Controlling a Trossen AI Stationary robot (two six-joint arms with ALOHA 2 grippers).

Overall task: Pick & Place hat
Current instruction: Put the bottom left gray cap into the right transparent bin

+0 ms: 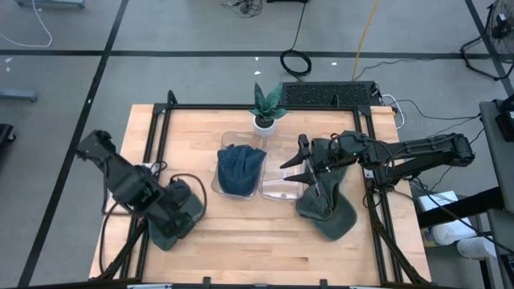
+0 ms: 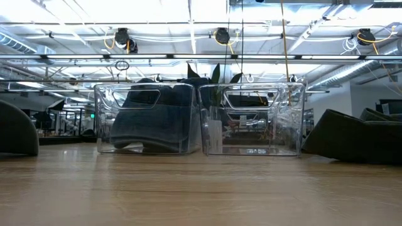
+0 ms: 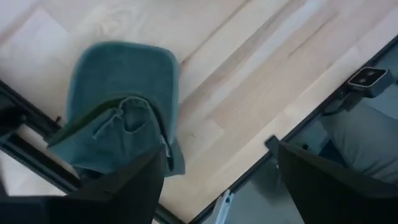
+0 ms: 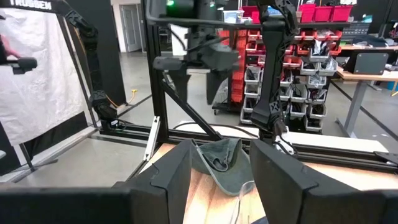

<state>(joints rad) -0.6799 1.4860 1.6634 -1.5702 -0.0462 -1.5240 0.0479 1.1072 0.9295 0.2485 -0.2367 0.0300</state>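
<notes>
Two dark green hats lie on the wooden table. One green hat [image 1: 165,233] [image 3: 118,81] [image 2: 12,132] is near the table's left near corner, inside up. My left gripper [image 1: 178,210] [image 3: 219,149] is open well above it, one finger above its edge. This hat [image 4: 217,163] also shows far off between my right fingers. The other green hat [image 1: 329,210] [image 2: 358,138] lies right of the bins, under my right arm. My right gripper [image 1: 291,164] [image 4: 219,148] is open above the right clear bin [image 1: 277,193], pointing left. A dark blue hat [image 1: 239,168] [image 2: 151,116] sits in the left clear bin [image 1: 217,181].
A potted plant [image 1: 265,104] stands behind the bins at the table's far side. A black frame [image 1: 157,128] runs along the table's edges. Bare wood lies in front of the bins, between the two green hats [image 1: 249,233].
</notes>
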